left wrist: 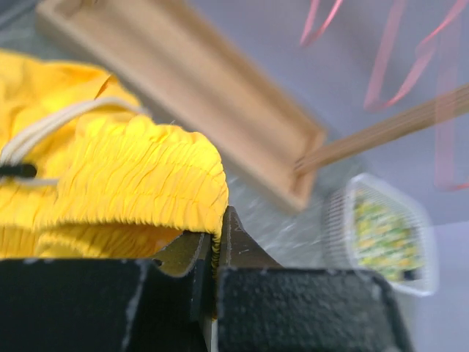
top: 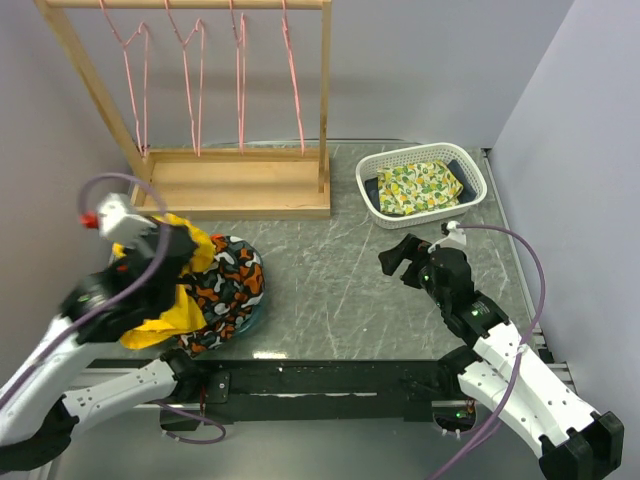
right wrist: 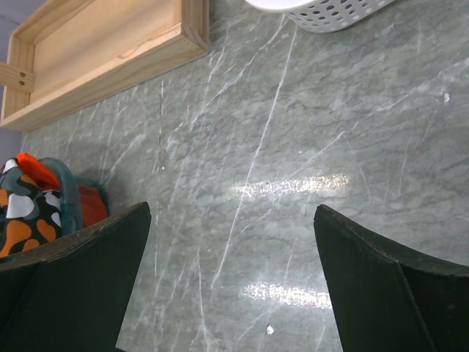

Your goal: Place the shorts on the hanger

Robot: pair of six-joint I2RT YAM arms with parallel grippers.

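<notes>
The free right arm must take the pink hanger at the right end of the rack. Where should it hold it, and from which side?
Probably midway down the long wire of the rightmost hanger, coming from the open near side of the rack: the wooden post stands close on its right, another hanger on its left. The open right gripper closes across the thin wire.

Shorts (left wrist: 110, 169): soft matt yellow cloth, waistband finely gathered. Table (right wrist: 293, 147): grey marble-look, smooth, glossy glare. Rack (top: 230, 185): bare pale wood, matt. Hangers (top: 241, 90) on rack: thin pink wire. Basket (top: 420, 150) right of rack: white perforated plastic.
</notes>
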